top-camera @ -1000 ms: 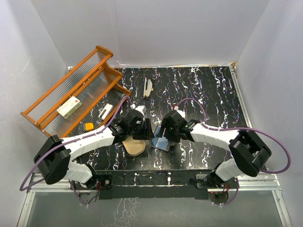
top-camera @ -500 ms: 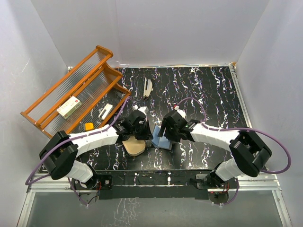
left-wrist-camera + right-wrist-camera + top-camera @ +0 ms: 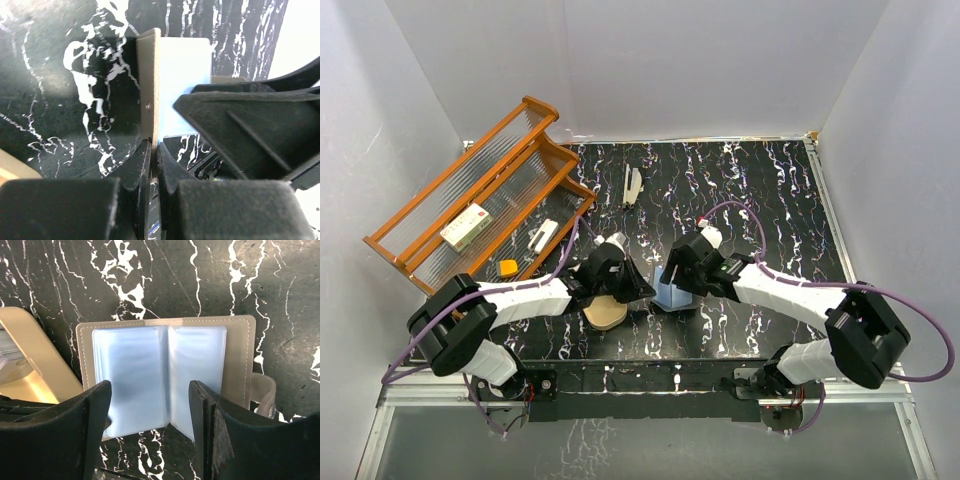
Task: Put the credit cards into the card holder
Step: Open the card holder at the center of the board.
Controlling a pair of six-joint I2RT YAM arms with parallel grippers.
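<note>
Step in hand: opening and steadying the card holder (image 3: 165,365), prep for loading. No card is going in yet.

- L gripper (image 3: 153,148) is pinching the holder's cover at its edge, jaws nearly together w/ only the thin cover between them.
- R gripper (image 3: 150,392) is hovering over the open holder w/ jaws spread wide, one finger on each side of the centre fold, gripping nothing.
- Holder is sitting open near mid-table (image 3: 150,280), bluish sleeves facing the R wrist cam. It is lifted at one side.
- Credit cards (image 3: 7,352) are lying as a stack in the tan tray (image 3: 45,365), just beside the holder on its L-arm side. None is showing in a sleeve.

Judgement: task is at an early stage.

Next move, as I read it: w/ L occupied as the clamp, R is the free arm. It needs to go to the tray, separate one card from the stack and bring it edge-first to a sleeve mouth. Sleeves look limp, so alignment will probably be tight.
</note>
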